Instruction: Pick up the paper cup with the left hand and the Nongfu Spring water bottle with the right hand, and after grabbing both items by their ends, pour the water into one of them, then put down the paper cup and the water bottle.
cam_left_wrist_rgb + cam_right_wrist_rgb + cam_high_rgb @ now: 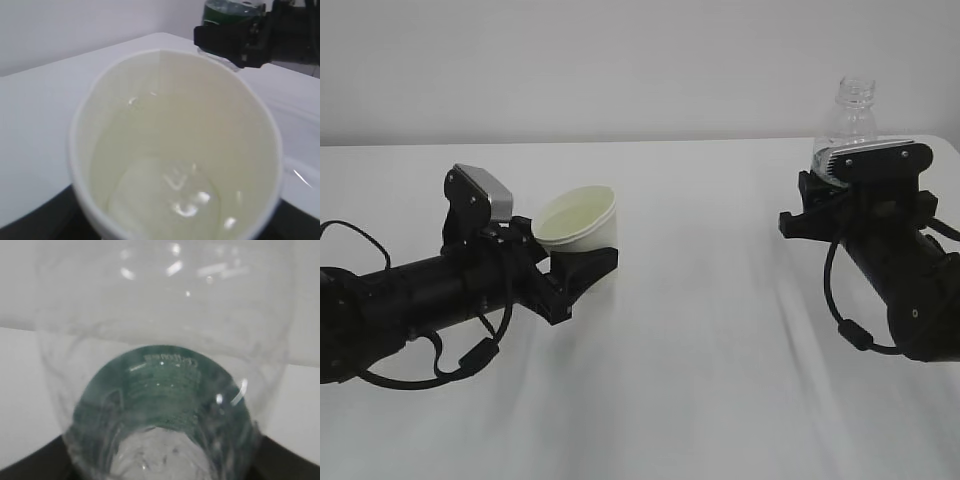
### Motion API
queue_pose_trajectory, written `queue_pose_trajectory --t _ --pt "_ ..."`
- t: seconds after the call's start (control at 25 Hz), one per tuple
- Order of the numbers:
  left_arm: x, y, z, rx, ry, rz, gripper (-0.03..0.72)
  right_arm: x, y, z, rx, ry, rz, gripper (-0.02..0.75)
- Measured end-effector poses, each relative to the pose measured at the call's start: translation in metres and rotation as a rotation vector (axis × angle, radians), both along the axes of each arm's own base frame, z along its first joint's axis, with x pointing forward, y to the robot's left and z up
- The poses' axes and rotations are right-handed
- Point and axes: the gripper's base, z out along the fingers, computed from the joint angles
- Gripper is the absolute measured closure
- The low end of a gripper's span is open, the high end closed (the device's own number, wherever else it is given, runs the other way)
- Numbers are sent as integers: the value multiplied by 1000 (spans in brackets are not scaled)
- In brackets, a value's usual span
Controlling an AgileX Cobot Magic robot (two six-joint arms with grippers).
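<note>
Left gripper (582, 262) pinches thin, crushable paper cup (579, 217) at base, holding water; right gripper (840, 195), well right of cup, clamps slippery Nongfu Spring bottle (853, 122) low.

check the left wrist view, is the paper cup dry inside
No, water pools glinting in the paper cup.

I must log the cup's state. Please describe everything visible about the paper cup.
The paper cup is small, white and tapered, with a rolled rim and a pale cream inside. It is tilted, its mouth facing up and toward the camera. The left gripper is closed on its lower part. Clear water lies inside it.
</note>
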Motion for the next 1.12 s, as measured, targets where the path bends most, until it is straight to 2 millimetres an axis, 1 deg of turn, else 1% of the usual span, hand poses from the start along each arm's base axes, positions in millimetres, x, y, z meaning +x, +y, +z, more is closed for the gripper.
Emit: queue_pose_trajectory --t 0.32,0.8,1.12 --pt "11 20 0 -1 1 71 218 0 0 0 0 0 0 322" --pt "28 58 0 6 -9 194 218 0 0 0 0 0 0 322" --pt "34 70 -1 44 -33 259 218 0 0 0 0 0 0 322"
